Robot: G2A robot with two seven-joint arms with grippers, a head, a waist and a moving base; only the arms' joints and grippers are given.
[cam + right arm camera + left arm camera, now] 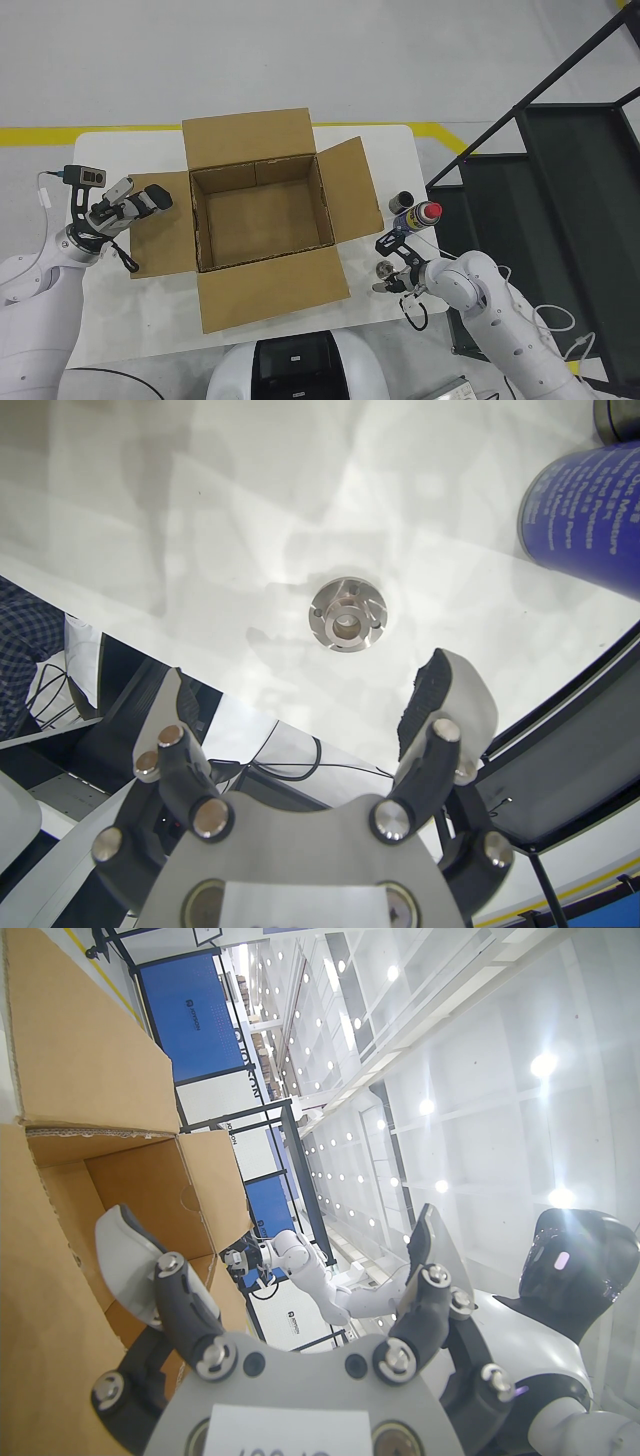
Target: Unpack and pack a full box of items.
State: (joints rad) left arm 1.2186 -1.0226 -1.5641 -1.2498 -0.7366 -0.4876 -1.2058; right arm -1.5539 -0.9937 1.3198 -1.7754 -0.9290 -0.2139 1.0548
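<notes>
Fingers splayed, empty: left gripper point(272, 1223) beside box point(250, 135), right gripper point(305, 672) near a probable flange point(348, 621).

The open cardboard box point(250, 135) is brown, the tabletop point(112, 150) white. The tall spray can point(418, 216) is blue, red-capped; the round metal flange point(348, 621) silver

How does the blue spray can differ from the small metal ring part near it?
The spray can is blue with a red cap; the metal flange is bare silver. The can is a tall cylinder; the flange is a low disc with a centre hole. The flange lies ahead of the open right gripper; the can sits farther off. Both rest on the white table.
</notes>
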